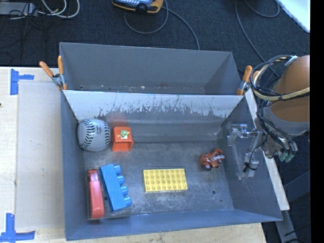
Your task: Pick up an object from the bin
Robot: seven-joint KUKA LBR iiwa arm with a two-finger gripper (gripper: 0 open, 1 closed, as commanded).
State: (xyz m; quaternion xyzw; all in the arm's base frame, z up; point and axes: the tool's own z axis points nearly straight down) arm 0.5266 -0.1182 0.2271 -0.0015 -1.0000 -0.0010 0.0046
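Note:
My gripper (243, 152) hangs over the bin's right side, close to the right wall, open with nothing between its fingers. The nearest loose thing is a small red-brown toy car (211, 159), lying on the floor just to the left of the gripper and apart from it. Further left, in the middle of the floor, a flat yellow studded plate (164, 180) lies face up.
At the front left a blue toy brick (115, 186) lies beside a long red piece (95, 194). A grey-white baseball (93, 134) and an orange block (122, 138) with a green mark sit at the back left. The arm with its orange cover stands beyond the right rim.

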